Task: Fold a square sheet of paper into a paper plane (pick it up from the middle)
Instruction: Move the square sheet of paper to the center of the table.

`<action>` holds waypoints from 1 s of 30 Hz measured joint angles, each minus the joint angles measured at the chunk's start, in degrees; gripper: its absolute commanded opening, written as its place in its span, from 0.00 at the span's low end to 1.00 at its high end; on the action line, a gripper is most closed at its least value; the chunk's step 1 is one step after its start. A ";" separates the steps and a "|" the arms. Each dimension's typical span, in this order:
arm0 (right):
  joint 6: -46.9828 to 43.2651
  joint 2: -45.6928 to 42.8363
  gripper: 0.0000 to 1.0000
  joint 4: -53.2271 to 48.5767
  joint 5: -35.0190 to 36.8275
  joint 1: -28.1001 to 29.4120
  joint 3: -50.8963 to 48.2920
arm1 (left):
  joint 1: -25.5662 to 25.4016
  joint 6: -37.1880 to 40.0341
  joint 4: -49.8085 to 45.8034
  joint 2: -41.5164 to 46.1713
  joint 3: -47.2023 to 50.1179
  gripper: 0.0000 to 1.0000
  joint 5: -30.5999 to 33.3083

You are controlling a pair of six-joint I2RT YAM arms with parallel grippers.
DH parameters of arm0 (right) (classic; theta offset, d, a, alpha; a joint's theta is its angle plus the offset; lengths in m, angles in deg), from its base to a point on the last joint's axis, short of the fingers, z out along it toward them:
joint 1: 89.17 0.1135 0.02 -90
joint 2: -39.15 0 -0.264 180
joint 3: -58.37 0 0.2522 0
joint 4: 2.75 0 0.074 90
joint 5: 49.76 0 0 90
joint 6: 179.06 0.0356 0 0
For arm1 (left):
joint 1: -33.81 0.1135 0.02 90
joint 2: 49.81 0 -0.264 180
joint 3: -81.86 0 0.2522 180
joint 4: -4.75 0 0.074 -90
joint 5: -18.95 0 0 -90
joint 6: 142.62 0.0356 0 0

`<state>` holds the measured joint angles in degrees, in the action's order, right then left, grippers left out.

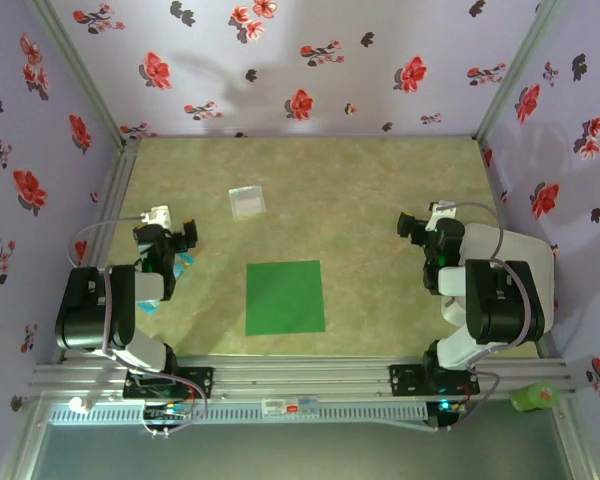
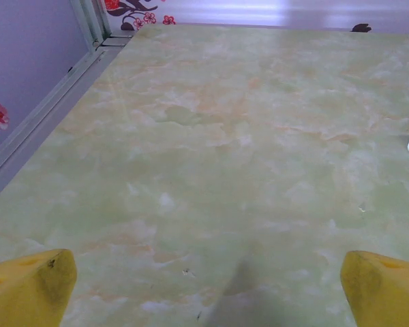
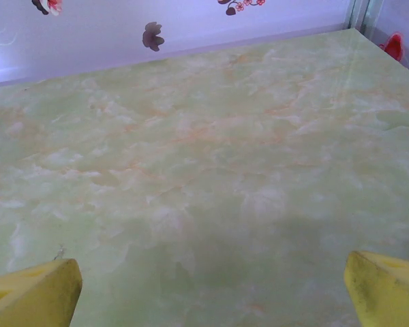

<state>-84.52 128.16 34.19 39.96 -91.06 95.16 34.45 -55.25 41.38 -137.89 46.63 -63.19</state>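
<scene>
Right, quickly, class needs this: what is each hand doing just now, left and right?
Left hand: open, holding nothing.
Right hand: open, holding nothing.

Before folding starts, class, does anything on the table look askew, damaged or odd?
Nothing is damaged. The square sheet of paper lies flat and uncreased; only the small pale packet beyond it sits slightly tilted.

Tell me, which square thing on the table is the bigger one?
The bright green square sheet of paper, lying flat nearer the front. The pale packet farther back is much smaller.
</scene>
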 measured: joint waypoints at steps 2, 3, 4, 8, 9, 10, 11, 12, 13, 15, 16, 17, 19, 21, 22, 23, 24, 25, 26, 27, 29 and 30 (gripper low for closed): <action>0.00 0.00 0.99 0.00 0.00 0.00 0.00 | 0.00 -0.02 0.00 0.00 0.00 1.00 0.00; 0.00 0.00 0.99 0.00 0.00 0.00 0.00 | 0.00 -0.02 0.00 0.00 0.00 1.00 0.00; 0.00 0.00 0.99 0.00 0.00 0.00 0.00 | 0.00 -0.02 0.00 0.00 0.00 1.00 0.00; 0.00 0.00 0.99 0.00 0.00 0.00 0.00 | 0.00 -0.02 0.00 0.00 0.00 1.00 0.00; 0.00 0.00 0.99 0.00 0.00 0.00 0.00 | 0.00 -0.02 0.00 0.00 0.00 1.00 0.00; 0.00 0.00 0.99 0.00 0.00 0.00 0.00 | 0.00 -0.02 0.00 0.00 0.00 1.00 0.00; 0.00 0.00 0.99 0.00 0.00 0.00 0.00 | 0.00 -0.02 0.00 0.00 0.00 1.00 0.00; 0.00 0.00 0.99 0.00 0.00 0.00 0.00 | 0.00 0.00 0.00 0.00 0.00 1.00 -0.02; 0.00 0.00 0.99 0.00 0.00 0.00 0.00 | 0.00 0.00 0.00 0.00 0.00 1.00 -0.02; 0.00 0.00 0.99 0.00 0.00 0.00 0.00 | 0.00 0.00 0.00 0.00 0.00 1.00 -0.02; 0.00 0.00 0.99 0.00 0.00 0.00 0.00 | 0.00 -0.02 0.00 0.00 0.00 1.00 -0.02; 0.00 0.00 0.99 0.00 0.00 0.00 0.00 | 0.00 0.00 0.00 0.00 0.00 1.00 -0.02; 0.00 0.00 0.99 0.00 0.00 0.00 0.00 | 0.00 -0.02 0.00 0.00 0.00 1.00 -0.02; 0.00 0.00 0.99 0.00 0.00 0.00 0.00 | 0.00 0.00 0.00 0.00 0.00 1.00 -0.02; 0.00 0.00 0.99 0.00 0.00 0.00 0.00 | 0.00 -0.02 0.00 0.00 0.00 1.00 -0.02; 0.00 0.00 0.99 0.00 0.00 0.00 0.00 | 0.00 -0.02 0.00 0.00 0.00 1.00 -0.07; 0.00 0.00 0.99 0.00 0.00 0.00 0.00 | 0.00 0.00 0.00 0.00 0.00 1.00 -0.33; 0.00 0.00 0.99 0.00 0.02 0.00 0.00 | 0.00 0.02 0.00 0.00 0.00 1.00 -0.72; 0.00 0.00 0.99 0.00 0.04 0.00 0.00 | 0.00 0.02 0.00 0.00 0.00 1.00 -1.18; 0.00 0.00 0.99 0.00 0.09 0.04 0.00 | 0.00 0.02 0.00 0.00 0.00 1.00 -1.53; -0.02 0.00 0.99 0.00 0.46 0.31 0.00 | 0.00 0.02 0.00 0.00 0.00 1.00 -2.14; -0.02 0.00 0.99 0.00 0.52 0.44 0.00 | 0.00 0.02 0.00 0.00 0.00 1.00 -2.38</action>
<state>-84.54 128.16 34.19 40.49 -90.62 95.16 34.45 -55.23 41.38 -137.89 46.63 -65.58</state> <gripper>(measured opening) 0.993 0.997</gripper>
